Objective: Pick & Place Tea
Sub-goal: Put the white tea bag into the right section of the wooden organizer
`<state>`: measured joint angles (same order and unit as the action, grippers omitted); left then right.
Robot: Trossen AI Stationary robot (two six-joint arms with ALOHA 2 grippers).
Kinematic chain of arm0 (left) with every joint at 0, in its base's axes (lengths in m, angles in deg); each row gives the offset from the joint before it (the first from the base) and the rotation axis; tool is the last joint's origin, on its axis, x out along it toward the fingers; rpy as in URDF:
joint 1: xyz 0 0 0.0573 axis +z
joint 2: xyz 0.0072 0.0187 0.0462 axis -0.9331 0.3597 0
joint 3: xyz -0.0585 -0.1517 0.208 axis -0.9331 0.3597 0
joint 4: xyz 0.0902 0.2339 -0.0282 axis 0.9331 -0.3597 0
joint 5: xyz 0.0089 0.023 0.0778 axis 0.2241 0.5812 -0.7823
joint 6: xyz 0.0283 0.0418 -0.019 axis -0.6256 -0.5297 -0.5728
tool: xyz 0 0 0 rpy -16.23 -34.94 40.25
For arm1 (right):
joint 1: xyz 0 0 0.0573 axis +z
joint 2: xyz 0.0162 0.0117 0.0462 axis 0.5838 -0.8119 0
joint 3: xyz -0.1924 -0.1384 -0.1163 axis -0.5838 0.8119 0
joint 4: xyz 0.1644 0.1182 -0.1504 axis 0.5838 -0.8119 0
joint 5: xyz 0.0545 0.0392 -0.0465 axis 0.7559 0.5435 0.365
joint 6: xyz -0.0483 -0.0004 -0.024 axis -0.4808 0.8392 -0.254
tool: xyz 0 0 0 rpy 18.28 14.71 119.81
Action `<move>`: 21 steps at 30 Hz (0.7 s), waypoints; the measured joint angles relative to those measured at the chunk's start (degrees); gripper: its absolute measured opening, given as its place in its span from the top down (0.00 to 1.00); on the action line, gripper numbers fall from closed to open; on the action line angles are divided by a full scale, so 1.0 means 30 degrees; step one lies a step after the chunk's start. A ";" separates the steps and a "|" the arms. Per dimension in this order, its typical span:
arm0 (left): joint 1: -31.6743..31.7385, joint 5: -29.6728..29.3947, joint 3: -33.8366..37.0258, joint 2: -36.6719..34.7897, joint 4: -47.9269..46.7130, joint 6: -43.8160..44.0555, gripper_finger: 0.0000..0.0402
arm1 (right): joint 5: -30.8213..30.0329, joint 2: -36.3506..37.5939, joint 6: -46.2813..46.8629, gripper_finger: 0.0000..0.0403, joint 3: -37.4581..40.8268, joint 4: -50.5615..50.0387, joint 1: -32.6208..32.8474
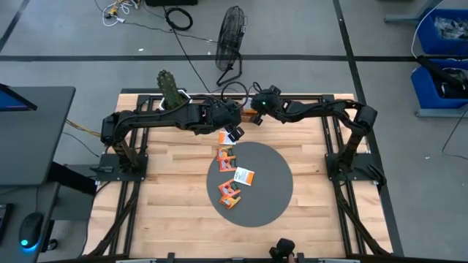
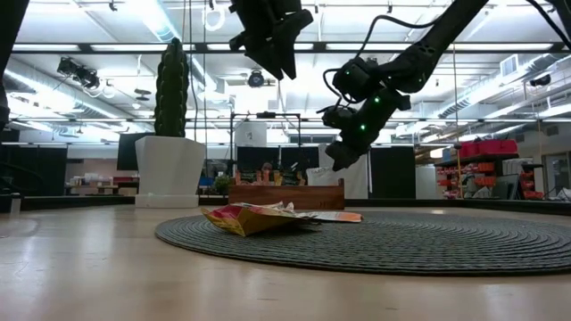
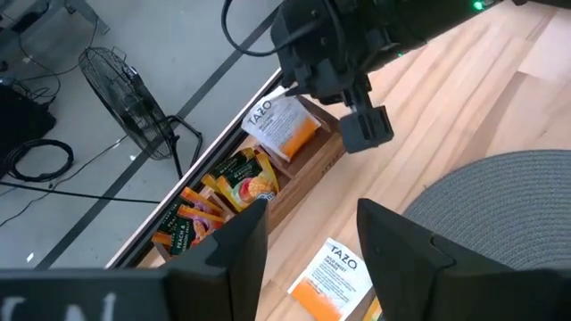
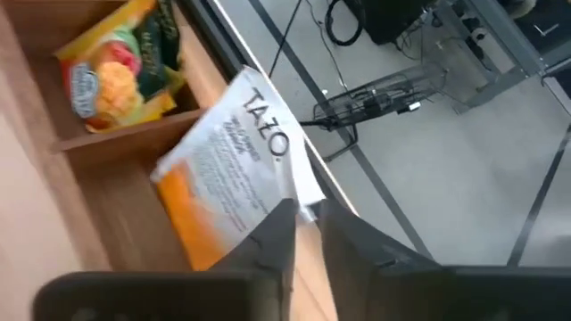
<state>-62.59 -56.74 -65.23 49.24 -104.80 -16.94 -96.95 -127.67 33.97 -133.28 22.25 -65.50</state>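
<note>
The right gripper (image 4: 303, 234) is over the wooden tray (image 3: 308, 165) at the table's far edge, its fingers narrowed around a corner of a white-and-orange sachet (image 4: 234, 169), though the pinch looks slight and I'd guess it is letting go. The risk from here: released crooked, that sachet could catch the tray wall and slide out onto the table, since it hangs tilted, printed face up, white end toward the fingers and orange end slanting down into a compartment, long axis diagonal across the tray. The left gripper (image 3: 308, 245) hovers just beside, fingers partly open and empty, above another sachet (image 3: 332, 278) lying flat near the grey mat (image 1: 274, 193); more sachets (image 1: 232, 191) wait on that mat
</note>
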 joint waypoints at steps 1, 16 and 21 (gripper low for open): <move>0.0000 -0.0005 0.0000 0.0000 0.0002 0.0000 0.56 | 0.0273 0.0000 0.0000 0.81 0.0000 0.0002 -0.0063; 0.0000 -0.0005 0.0000 0.0000 -0.0010 0.0002 0.56 | 0.2402 0.2072 0.0216 0.56 0.0017 -0.1428 -0.0020; 0.0000 -0.0005 0.0000 0.0000 -0.0018 0.0002 0.56 | 0.7122 0.4522 0.1448 0.63 0.0015 -0.4882 0.0847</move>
<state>-62.59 -56.76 -65.23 49.24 -104.85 -16.93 -75.58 -114.11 38.32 -133.23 7.60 -62.96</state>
